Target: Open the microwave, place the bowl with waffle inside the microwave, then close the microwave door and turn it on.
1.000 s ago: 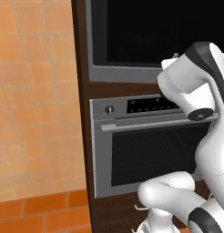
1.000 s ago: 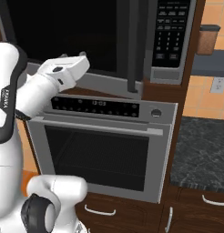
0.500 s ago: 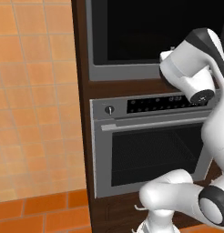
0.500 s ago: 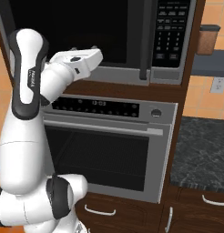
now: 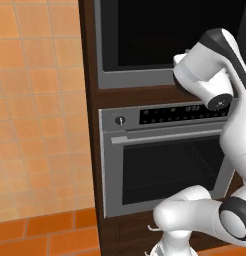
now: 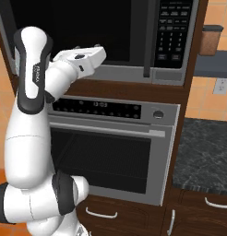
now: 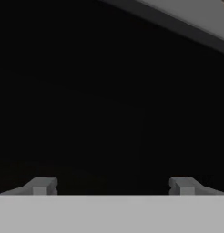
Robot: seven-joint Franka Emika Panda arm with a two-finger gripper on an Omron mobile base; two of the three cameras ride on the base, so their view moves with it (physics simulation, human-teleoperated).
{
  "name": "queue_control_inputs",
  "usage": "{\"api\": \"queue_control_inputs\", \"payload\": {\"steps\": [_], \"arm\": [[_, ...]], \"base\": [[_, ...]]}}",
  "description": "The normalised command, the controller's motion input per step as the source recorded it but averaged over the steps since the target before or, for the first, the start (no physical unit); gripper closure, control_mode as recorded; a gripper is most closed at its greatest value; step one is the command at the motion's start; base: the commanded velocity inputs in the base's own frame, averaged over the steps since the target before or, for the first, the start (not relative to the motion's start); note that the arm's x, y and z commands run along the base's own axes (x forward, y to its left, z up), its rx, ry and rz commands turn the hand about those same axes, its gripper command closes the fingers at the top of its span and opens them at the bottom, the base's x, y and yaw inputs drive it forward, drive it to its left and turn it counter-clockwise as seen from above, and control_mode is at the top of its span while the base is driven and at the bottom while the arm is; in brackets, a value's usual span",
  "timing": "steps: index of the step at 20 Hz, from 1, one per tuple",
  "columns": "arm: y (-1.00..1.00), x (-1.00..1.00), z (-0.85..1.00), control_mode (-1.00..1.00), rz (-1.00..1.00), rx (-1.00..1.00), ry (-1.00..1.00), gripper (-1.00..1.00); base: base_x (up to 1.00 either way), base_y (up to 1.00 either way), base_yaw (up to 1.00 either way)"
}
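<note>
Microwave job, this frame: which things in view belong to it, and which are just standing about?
Belongs to the job:
- microwave
- microwave door, shut
- gripper, open, facing the black glass

Just standing about:
- oven below, with its knobs
- dark counter to the right
- brown jar on a shelf
- drawer handles

The microwave [image 6: 110, 37] has a smooth, glossy black glass door [image 5: 170, 35] set in a matt grey metal frame. Below it the oven [image 6: 115, 152] shows brushed grey metal, with a dark mesh-look window and a smooth metal bar handle [image 5: 165, 136]. The surrounding cabinet [image 5: 90, 125] is dark brown wood with a dull sheen. The wall tiles [image 5: 35, 100] are matt orange with faint mottling. The bench [image 6: 207, 152] is speckled dark stone, lightly polished. The arm [image 6: 32, 115] is smooth white plastic with dark glossy joints.
</note>
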Motion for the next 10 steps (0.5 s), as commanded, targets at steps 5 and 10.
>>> {"api": "queue_control_inputs", "payload": {"steps": [5,10], "arm": [[0.0,0.21,0.01,-1.0,0.01,0.0,0.02,-1.0],[-0.47,-0.94,0.15,-1.0,-0.01,0.0,-0.02,-1.0]], "base": [[0.0,0.0,0.0],[0.0,0.0,0.0]]}}
